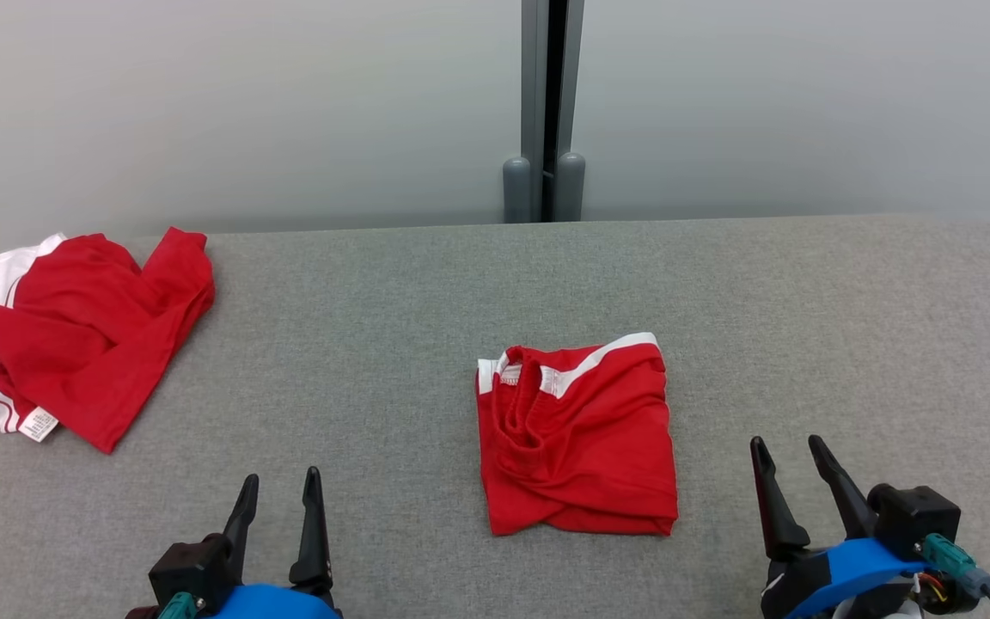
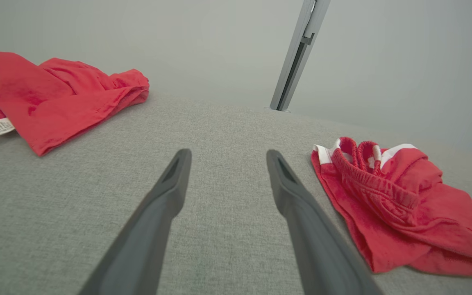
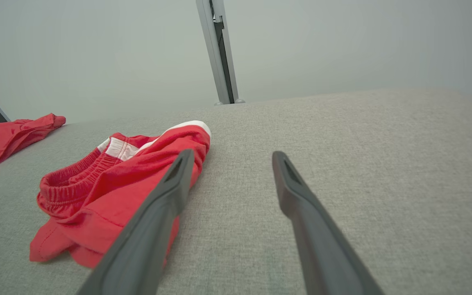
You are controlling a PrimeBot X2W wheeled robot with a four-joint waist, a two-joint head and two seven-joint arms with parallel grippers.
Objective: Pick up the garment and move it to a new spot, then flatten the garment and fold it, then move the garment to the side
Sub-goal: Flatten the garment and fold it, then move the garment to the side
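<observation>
A folded pair of red shorts [image 1: 577, 434] with white trim and an elastic waistband lies in the middle of the grey table [image 1: 426, 327], waistband bunched on the left side. The left wrist view has the shorts [image 2: 400, 205] at its right; in the right wrist view the shorts [image 3: 113, 188] lie at its left. My left gripper [image 1: 280, 486] hovers open near the front edge, left of the shorts and apart from them. To the right of the shorts, my right gripper [image 1: 787, 451] is open too, with nothing between its fingers.
A second red and white garment [image 1: 82, 331] lies crumpled at the table's far left corner, its label showing; the left wrist view has this garment [image 2: 60, 96] at its upper left. A grey post [image 1: 546, 103] stands behind the table against a pale wall.
</observation>
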